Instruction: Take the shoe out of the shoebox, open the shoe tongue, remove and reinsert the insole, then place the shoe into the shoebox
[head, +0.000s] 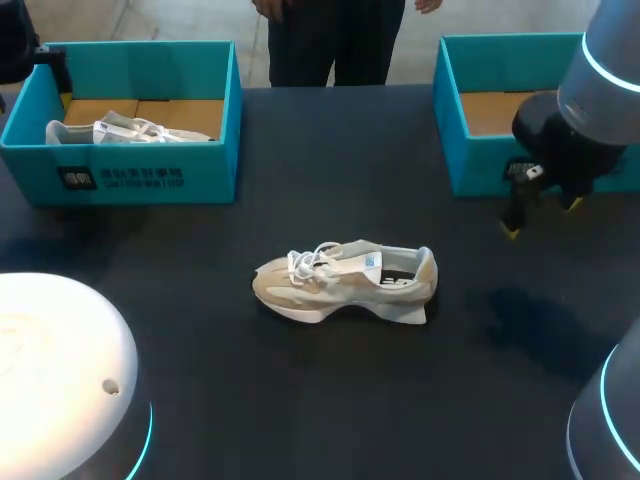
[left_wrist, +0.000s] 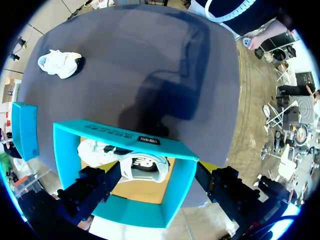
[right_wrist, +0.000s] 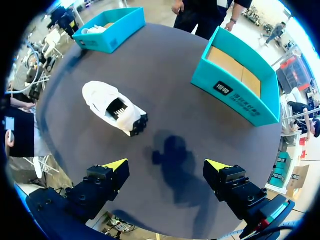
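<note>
Tabletop (head: 330, 180): dark, carrying two teal boxes and two shoes.

Shoe (head: 345, 282) (right_wrist: 115, 107) (left_wrist: 60, 64): beige and white with white laces. It stands upright on its sole about mid-tabletop, toe toward the left edge and heel toward the right edge. It is outside both boxes, well apart from each, and nothing touches it.

Right box (head: 450, 130) (right_wrist: 235, 95) (left_wrist: 25, 130): at the far right corner, open top, with only its brown cardboard floor visible inside.

Left box (head: 150, 178) (left_wrist: 125, 137) (right_wrist: 107, 22): at the far left corner, open top. A second shoe (head: 125, 130) (left_wrist: 130, 162), white, lies inside on the cardboard floor.

Right gripper (head: 542, 215) (right_wrist: 166, 165): hangs over the tabletop near the right edge, just in front of the right box's near wall. The claw is released, with the yellow tips spread wide and nothing between them. Bare tabletop with the gripper's shadow lies under it. The shoe is to its left, well apart.

Left gripper (left_wrist: 157, 170): above the left box, with the second shoe directly under it. The claw is released, with the fingers spread wide and gripping nothing. How high it sits over the box cannot be told.
</note>
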